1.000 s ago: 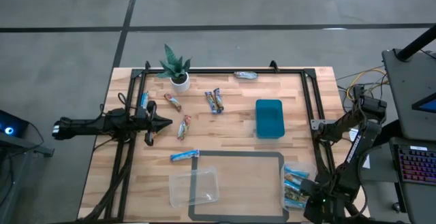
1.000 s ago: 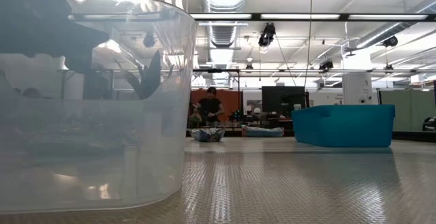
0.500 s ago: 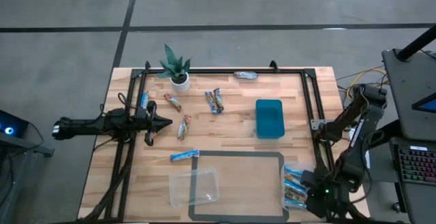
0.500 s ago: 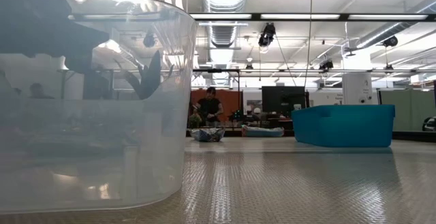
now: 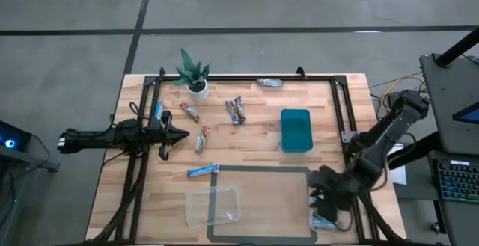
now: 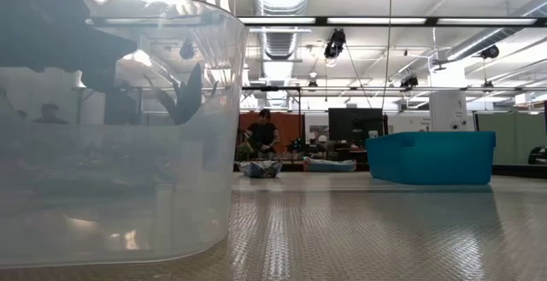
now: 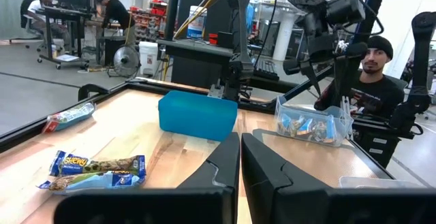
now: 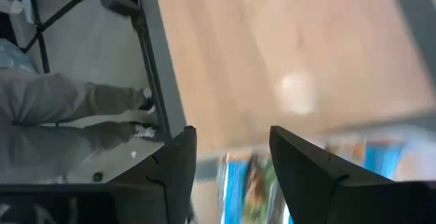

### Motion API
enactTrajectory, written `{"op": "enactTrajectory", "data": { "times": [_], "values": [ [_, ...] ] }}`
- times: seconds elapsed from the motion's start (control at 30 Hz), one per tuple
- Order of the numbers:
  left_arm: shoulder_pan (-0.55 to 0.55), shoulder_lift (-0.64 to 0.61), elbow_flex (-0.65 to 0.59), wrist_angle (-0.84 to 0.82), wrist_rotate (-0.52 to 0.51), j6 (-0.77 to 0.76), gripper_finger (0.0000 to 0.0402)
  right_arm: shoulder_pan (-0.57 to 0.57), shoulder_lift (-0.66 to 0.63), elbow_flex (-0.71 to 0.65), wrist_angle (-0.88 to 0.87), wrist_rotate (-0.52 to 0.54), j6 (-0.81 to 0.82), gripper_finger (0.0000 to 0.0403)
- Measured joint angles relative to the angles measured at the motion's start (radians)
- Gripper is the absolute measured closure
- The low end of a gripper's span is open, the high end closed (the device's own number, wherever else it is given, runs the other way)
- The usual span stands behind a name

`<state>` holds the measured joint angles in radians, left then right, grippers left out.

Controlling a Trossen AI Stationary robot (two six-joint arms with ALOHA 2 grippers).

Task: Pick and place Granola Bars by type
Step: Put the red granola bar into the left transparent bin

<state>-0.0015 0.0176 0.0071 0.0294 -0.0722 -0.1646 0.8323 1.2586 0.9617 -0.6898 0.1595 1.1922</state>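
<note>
- Looking down on your bench (image 5: 254, 137), you have a dark-bordered mat (image 5: 262, 201) at the near middle, with a clear tub (image 5: 213, 205) resting on its left edge; nothing can be made out inside the tub.
- A teal bin (image 5: 295, 130) sits right of centre, and its contents cannot be made out from above or from the left wrist view.
- A second clear tub (image 7: 310, 125) at the mat's right edge holds several blue-wrapped Granola Bars (image 5: 323, 222); your right arm covers much of it from above.
- Your right arm reaches in from the bench's right side, bent low, with the right claw (image 5: 323, 194) over that tub. Its wrist view shows the two fingers (image 8: 306, 169) spread apart with nothing between them, and blue wrappers directly beyond them.
- Your left arm lies stretched along the bench's left side, with the left claw (image 5: 179, 134) pointing toward the centre. Its fingers (image 7: 221, 166) are pressed together, gripping nothing.
- A small potted plant (image 5: 194, 75) stands at the far left.
- Loose bars lie scattered: a multicoloured pair (image 5: 236, 111) at the far middle, one (image 5: 191, 112) near the plant, another (image 5: 202, 139) just ahead of the left claw, a blue one (image 5: 203, 170) touching the mat's far-left corner, one (image 5: 159, 110) beside the left arm, and a silvery one (image 5: 270, 82) on the far edge.
</note>
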Motion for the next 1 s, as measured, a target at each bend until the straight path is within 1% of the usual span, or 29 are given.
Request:
{"op": "enactTrajectory", "data": {
  "times": [0.2,0.47,0.77,0.87,1.0],
  "values": [
    [0.000,0.000,0.000,0.000,0.000,0.000,0.0402,-0.170,0.022,0.070,0.027,0.001,-0.305,0.0227],
    [0.000,0.000,0.000,0.000,0.000,0.000,0.0402,-0.404,0.073,0.179,0.022,-0.001,-0.588,0.0227],
    [0.000,0.000,0.000,0.000,0.000,0.000,0.0402,-0.614,0.165,0.307,0.020,-0.004,-0.798,0.0227],
    [0.000,0.000,0.000,0.000,0.000,0.000,0.0402,-0.676,0.185,0.346,0.015,-0.004,-0.832,0.0227],
    [0.000,0.000,0.000,0.000,0.000,0.000,0.0402,-0.771,0.200,0.391,0.012,-0.004,-0.931,0.0227]
  ]
}}
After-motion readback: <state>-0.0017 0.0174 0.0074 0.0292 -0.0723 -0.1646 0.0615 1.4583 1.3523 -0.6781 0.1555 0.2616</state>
